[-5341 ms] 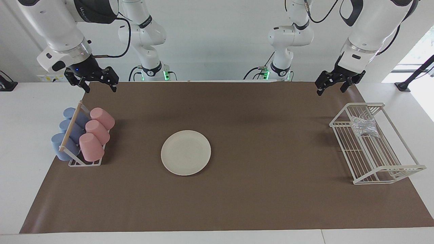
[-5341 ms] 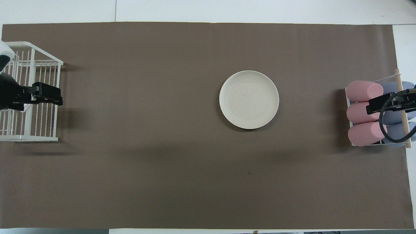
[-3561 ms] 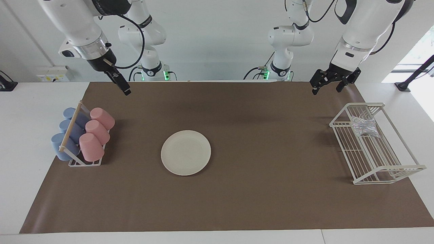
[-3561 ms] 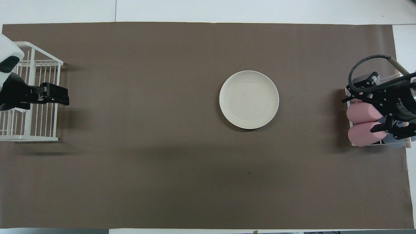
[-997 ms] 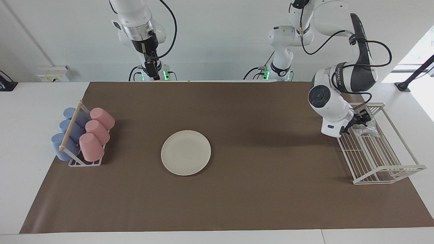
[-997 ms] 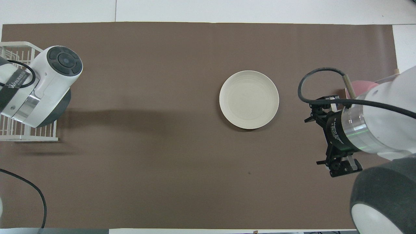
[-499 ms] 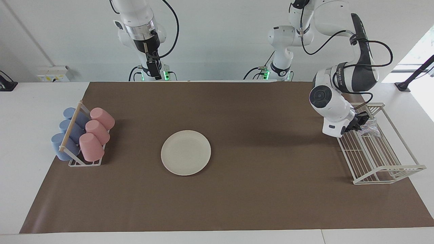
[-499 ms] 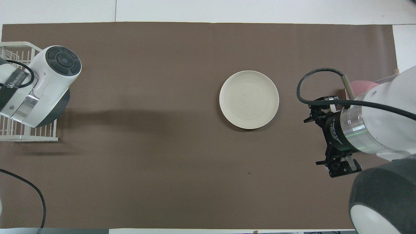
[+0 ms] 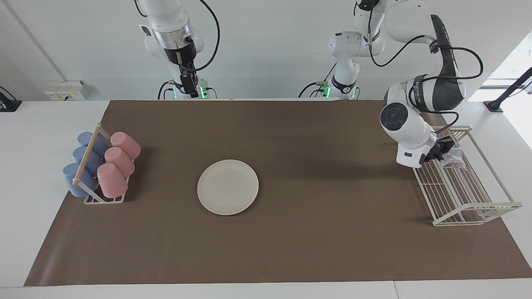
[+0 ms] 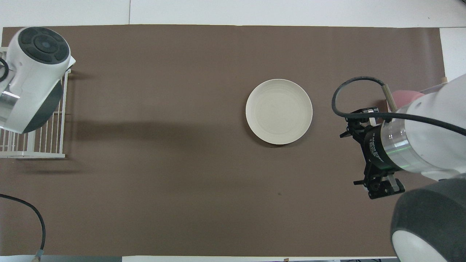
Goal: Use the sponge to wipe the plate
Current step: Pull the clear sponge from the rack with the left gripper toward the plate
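The left arm bends down from the upper right of the facing view, its round white wrist joint turned toward the camera, and pokes the left tool (image 9: 445, 150) into the end of the white wire rack (image 9: 478, 207) nearest the robots, where it is clenched on the sponge (image 9: 454, 158), a small crinkled silvery pad that glints against the rack's thin bars. The right arm hangs straight down at the upper middle-left of that view, with the right tool (image 9: 188, 89) pointing down above the desk edge by its own base, its fingers released and holding nothing. The plate (image 9: 227, 187) is round, smooth and cream-white with a shallow rim, and lies flat on the matte brown mat (image 9: 316, 249), a little left of centre in the facing view and well apart from both tools. At the middle left of that view a small rack (image 9: 104, 200) with a wooden rod holds pink and blue cups (image 9: 111, 180) lying on their sides. The overhead view hides the sponge and the left tool under the arm's white wrist housing in its upper left corner, and the right arm's bulk covers most of the cups at its right edge; it does show faint concentric rings on the plate (image 10: 279, 111) that the facing view does not reveal.
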`<action>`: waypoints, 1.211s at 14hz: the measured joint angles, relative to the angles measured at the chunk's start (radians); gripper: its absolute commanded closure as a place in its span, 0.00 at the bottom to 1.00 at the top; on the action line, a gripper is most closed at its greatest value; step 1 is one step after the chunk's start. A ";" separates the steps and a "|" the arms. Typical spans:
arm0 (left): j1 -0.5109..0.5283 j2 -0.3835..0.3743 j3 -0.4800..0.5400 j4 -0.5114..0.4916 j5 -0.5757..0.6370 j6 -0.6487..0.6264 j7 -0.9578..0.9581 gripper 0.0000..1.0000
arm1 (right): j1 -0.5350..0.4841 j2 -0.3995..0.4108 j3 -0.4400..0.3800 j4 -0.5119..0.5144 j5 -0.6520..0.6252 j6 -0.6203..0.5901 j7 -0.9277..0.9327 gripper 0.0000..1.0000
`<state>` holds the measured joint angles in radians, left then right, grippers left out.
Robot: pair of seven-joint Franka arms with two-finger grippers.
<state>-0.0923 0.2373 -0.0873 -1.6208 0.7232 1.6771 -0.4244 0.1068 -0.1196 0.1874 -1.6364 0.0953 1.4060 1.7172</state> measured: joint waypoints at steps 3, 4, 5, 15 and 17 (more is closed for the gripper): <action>-0.021 -0.010 -0.002 0.180 -0.235 -0.121 0.045 1.00 | 0.000 0.000 -0.003 0.000 0.000 0.000 0.000 0.00; -0.027 -0.014 -0.003 0.215 -0.325 -0.150 0.045 1.00 | 0.000 0.000 -0.002 0.000 0.000 0.000 0.000 0.00; -0.029 -0.019 -0.001 0.242 -0.435 -0.176 0.044 1.00 | 0.000 0.000 -0.002 0.000 0.000 0.000 0.000 0.00; 0.032 -0.142 0.031 0.061 -1.464 -0.028 -0.074 1.00 | -0.017 -0.001 -0.013 0.000 0.053 0.000 0.000 0.00; 0.031 -0.225 0.025 -0.125 -1.633 0.061 0.010 1.00 | -0.019 -0.002 -0.014 0.000 0.058 0.000 0.000 0.00</action>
<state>-0.0617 0.0120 -0.0619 -1.7463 -0.9098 1.7381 -0.4142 0.0879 -0.1217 0.1729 -1.6367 0.1538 1.4058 1.7172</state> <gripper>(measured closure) 0.974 0.000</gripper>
